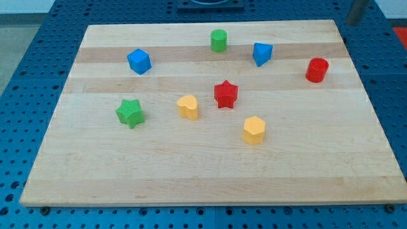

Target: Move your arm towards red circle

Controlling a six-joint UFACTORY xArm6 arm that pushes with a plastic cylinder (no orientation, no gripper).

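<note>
The red circle, a short red cylinder, stands on the wooden board near its right edge, in the upper part of the view. A dark rod shows at the view's top right corner, beyond the board's far right corner. My tip is up and to the right of the red circle, well apart from it and touching no block.
Other blocks on the board: a green cylinder, a blue triangle-like block, a blue cube, a red star, a green star, a yellow block and a yellow hexagon. A blue perforated table surrounds the board.
</note>
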